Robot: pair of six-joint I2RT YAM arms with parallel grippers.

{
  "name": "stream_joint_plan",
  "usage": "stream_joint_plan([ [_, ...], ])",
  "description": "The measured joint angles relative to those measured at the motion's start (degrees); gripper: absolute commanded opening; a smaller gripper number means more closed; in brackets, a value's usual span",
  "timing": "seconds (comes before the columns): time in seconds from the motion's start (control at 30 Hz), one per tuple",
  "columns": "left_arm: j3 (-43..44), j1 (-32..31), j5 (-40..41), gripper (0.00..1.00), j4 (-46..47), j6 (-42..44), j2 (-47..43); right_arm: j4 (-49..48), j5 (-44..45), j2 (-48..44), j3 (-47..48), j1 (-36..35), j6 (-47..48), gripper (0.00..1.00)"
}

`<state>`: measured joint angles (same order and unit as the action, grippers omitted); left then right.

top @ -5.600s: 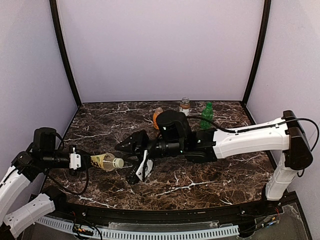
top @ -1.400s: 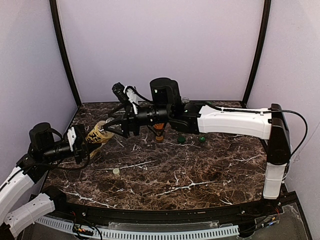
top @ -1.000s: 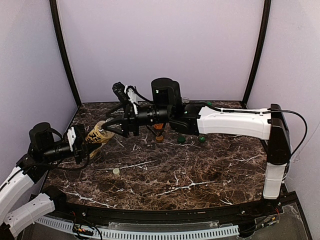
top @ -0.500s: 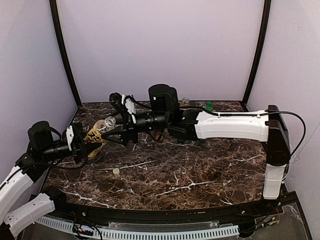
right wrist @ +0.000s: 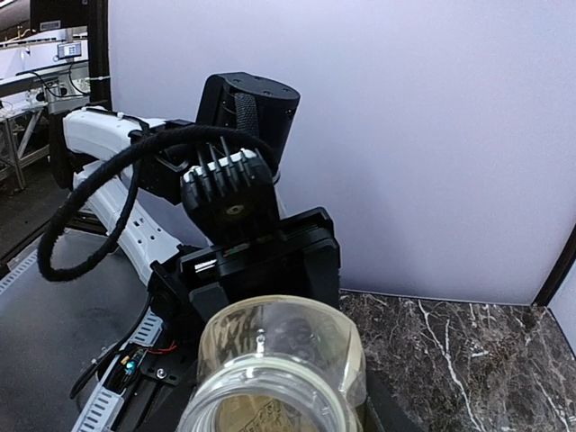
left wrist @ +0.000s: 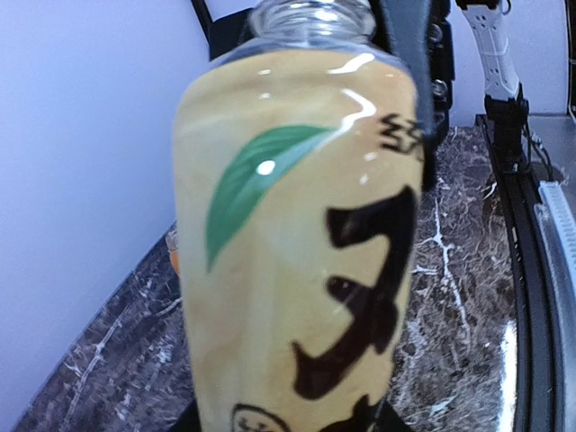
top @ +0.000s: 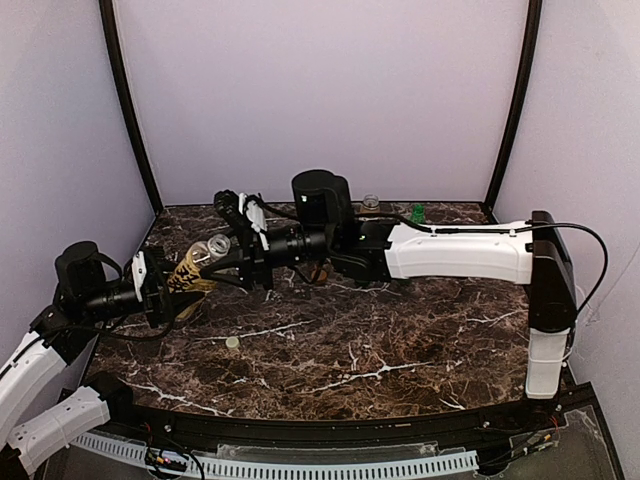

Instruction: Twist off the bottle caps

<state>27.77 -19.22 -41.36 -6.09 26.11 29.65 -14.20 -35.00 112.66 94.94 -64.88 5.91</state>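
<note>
Marble counter [top: 400, 340] below: an uncapped bottle [top: 196, 266] is seen tilted between the left jaws, right jaws near its mouth; neither grip can be told. If both loosen, it could be dropped.

I see the bottle [top: 192, 270] out at ten o'clock; a loose cap [top: 232, 342] lies on the table [top: 420, 340] at its five o'clock, nearer me.

The bottle [left wrist: 297, 225] is glossy clear plastic, the table [top: 400, 340] polished marble-look.

Left arm [top: 22, 372], right arm [top: 455, 255] — white shells [top: 40, 430], black joints [top: 552, 275], black cables [right wrist: 180, 135].
</note>
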Motion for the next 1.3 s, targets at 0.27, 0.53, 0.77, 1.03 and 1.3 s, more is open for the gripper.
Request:
stream_joint_plan([
  [0.27,0.0,0.0,-0.6,0.98,-0.3,1.6,-0.7,0.5,0.1,-0.4,0.0,0.0,-0.6,0.13],
  [0.53,-0.1,0.0,2.2,0.99,-0.5,1.7,-2.2,8.2,4.8,-3.4,0.0,1.6,-3.1,0.09],
  [0.77,-2.0,0.7,10.5,0.99,2.2,1.0,-4.3,25.4,19.1,-10.3,-0.1,8.0,-8.4,0.09],
  [1.03,-5.4,2.2,11.8,0.99,4.5,-1.5,-6.1,42.6,36.2,-25.4,-8.2,19.7,-16.3,0.06],
  [1.3,-8.4,5.5,12.3,0.99,5.0,-7.0,-8.2,49.0,48.4,-32.9,-22.8,39.0,-21.0,0.11],
])
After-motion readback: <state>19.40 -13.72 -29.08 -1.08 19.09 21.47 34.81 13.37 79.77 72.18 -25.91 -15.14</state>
